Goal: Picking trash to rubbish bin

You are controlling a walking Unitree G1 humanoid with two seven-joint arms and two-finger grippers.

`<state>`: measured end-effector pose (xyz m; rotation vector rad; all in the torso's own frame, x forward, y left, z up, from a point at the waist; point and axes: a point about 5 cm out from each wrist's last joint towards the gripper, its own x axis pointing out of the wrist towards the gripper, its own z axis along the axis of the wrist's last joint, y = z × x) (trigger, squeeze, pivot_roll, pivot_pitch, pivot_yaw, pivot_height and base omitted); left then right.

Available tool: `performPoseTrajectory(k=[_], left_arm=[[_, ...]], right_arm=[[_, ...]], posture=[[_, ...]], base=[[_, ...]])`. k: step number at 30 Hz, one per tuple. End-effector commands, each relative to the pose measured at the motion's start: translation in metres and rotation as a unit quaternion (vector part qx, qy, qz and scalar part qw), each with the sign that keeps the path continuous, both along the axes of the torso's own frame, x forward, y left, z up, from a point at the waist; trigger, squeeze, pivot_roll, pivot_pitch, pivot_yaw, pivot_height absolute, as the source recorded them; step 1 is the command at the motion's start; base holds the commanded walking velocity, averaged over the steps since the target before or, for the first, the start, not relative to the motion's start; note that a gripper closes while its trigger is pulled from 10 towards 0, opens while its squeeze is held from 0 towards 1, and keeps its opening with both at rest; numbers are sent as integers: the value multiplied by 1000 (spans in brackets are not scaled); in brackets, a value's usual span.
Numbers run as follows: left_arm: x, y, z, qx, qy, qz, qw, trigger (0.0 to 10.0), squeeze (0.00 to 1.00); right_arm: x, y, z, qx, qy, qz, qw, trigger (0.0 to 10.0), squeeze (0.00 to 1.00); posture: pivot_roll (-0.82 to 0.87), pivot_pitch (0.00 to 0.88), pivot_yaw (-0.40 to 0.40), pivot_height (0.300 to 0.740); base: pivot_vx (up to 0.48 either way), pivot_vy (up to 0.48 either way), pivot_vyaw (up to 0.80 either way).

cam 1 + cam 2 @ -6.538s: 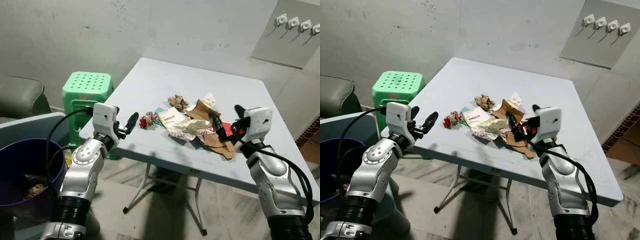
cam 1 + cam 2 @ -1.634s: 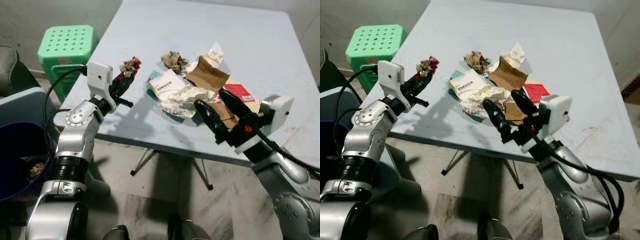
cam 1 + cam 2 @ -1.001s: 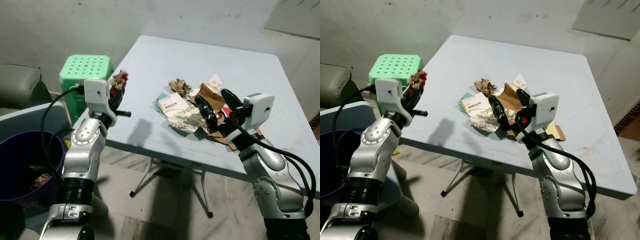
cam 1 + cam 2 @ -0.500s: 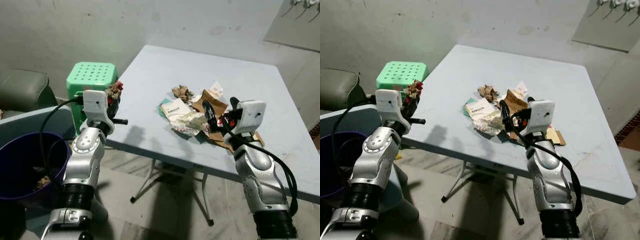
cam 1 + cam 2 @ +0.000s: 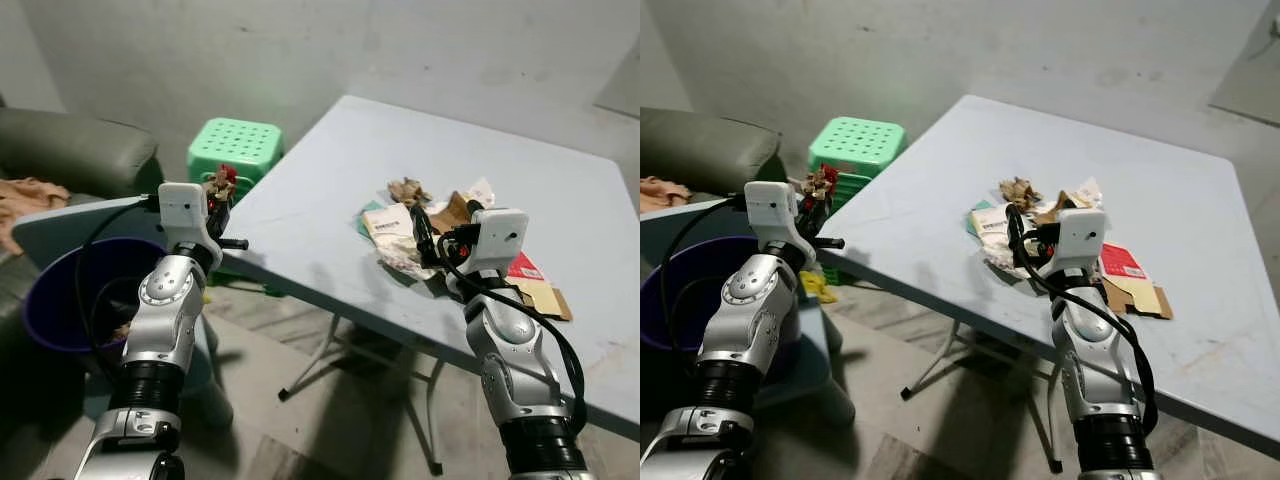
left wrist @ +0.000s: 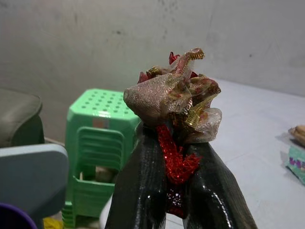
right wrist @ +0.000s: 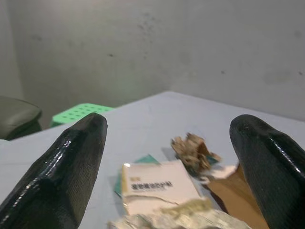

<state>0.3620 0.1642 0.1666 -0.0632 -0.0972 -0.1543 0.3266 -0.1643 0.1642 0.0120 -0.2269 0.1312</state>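
crinkled glittery wrapper (image 6: 174, 98), pinched in left tool (image 6: 176, 157)

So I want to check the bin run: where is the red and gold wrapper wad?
The wrapper wad is pinched in the left gripper, raised off the table's left edge in front of the green stool.

A pale grey plaster wall (image 5: 300, 50), stained in spots, spans the top of the frame. A light blue folding worktop (image 5: 330, 200) fills the right half. A green plastic stool (image 5: 235, 145) stands upper left, beside a grey-green sofa (image 5: 80, 150). Mottled floor (image 5: 300, 440) lies below.
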Motion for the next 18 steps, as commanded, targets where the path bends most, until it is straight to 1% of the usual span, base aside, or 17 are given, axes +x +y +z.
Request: performPoseTrajectory(k=[1,5,7,9,12,17,18], left_arm=[[3,-3,4,-3,-6,-6,1000,10000,0],[3,-5,2,-16,-4,-12,1000,10000,0],[3,-4,2,-16,-2,-10,1000,10000,0],[3,-4,1,-23,-1,-9,1000,10000,0],[3,-3,0,-17,1,-5,1000,10000,0],[3,-1,-1,-10,5,10,1000,10000,0],[4,0,-2,-14,10,14,1000,10000,0]], right_arm=[[1,-7,2,-8,-5,-9,1000,10000,0],[1,-8,1,-9,-5,-8,1000,10000,0],[1,-8,1,-7,-6,-6,1000,10000,0],[1,-7,1,-7,-7,-5,1000,10000,0],[1,-7,2,-8,-8,-3,1000,10000,0],[1,-5,2,-10,-7,3,1000,10000,0],[1,-5,2,-10,-7,3,1000,10000,0]], posture=[[21,0,-70,740],[22,0,-74,740],[22,0,-75,740],[24,0,-78,740],[25,0,-81,740],[29,0,-85,740],[30,0,-86,740]], base=[[0,0,800],[0,0,800],[0,0,800],[0,420,800],[0,423,800],[0,0,800],[0,0,800]])
